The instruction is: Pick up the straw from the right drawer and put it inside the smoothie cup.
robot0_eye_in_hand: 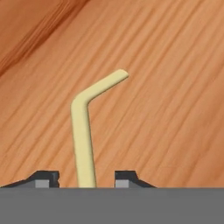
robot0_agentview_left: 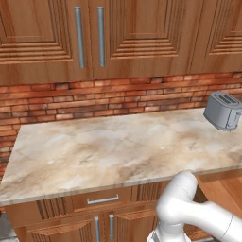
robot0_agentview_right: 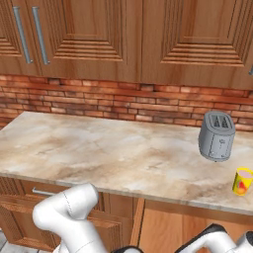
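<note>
Lying flat on the reddish-brown wooden floor of the right drawer [robot0_eye_in_hand: 166,65], the straw [robot0_eye_in_hand: 83,131] is seen in the hand view as a pale yellow tube with a bent end — its long part runs down between the two dark fingertips [robot0_eye_in_hand: 43,178] of the gripper [robot0_eye_in_hand: 86,179], and its short bent part angles away from them. The jaws are held apart, one tip on each side of the straw, with a gap left on both sides; nothing is gripped. A darker band of wood is seen across the upper left corner of that view.

In the base views the marble counter [robot0_agentview_left: 108,151] is shown beneath wooden wall cabinets [robot0_agentview_right: 99,34] and a brick backsplash [robot0_agentview_left: 94,101]. A grey toaster [robot0_agentview_right: 217,136] is set toward the counter's right end, and the smoothie cup [robot0_agentview_right: 242,181] — yellow, with a coloured print — is stood near the front edge, just right of the toaster. The white arm [robot0_agentview_right: 69,212] is bent down below the counter front.
</note>
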### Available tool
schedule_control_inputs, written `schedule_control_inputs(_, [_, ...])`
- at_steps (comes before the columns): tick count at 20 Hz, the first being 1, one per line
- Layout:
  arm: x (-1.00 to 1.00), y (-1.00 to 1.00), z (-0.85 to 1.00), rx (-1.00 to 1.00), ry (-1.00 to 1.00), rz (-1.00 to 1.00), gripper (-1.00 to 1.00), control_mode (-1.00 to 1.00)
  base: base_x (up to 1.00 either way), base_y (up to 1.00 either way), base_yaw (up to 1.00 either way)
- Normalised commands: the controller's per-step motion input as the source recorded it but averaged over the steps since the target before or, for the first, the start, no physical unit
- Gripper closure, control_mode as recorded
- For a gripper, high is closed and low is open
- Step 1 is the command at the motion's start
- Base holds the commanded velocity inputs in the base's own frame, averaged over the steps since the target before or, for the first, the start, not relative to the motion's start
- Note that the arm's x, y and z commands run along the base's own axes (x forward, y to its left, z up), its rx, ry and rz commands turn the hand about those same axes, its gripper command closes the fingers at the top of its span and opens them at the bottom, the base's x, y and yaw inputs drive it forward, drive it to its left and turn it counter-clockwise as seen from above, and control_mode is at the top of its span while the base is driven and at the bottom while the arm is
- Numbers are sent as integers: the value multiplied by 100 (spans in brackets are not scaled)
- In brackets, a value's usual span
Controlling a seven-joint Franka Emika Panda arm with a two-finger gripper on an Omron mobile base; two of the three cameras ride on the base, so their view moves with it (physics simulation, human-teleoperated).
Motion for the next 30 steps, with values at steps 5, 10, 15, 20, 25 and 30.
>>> schedule_control_inputs(5, [0,3,-18,-1,5,0,100,-100,0,0,0])
schedule_control_inputs(10, [-5,0,0,0,2,0,100,-100,0,0,0])
schedule_control_inputs(15, [-43,-1,57,0,-3,0,100,-100,0,0,0])
schedule_control_inputs(20, [-36,6,99,0,-14,-4,100,-100,0,0,0])
schedule_control_inputs(25, [-13,25,91,0,-14,-5,100,-100,0,0,0])
schedule_control_inputs(30, [0,32,55,11,-20,0,100,-100,0,0,0])
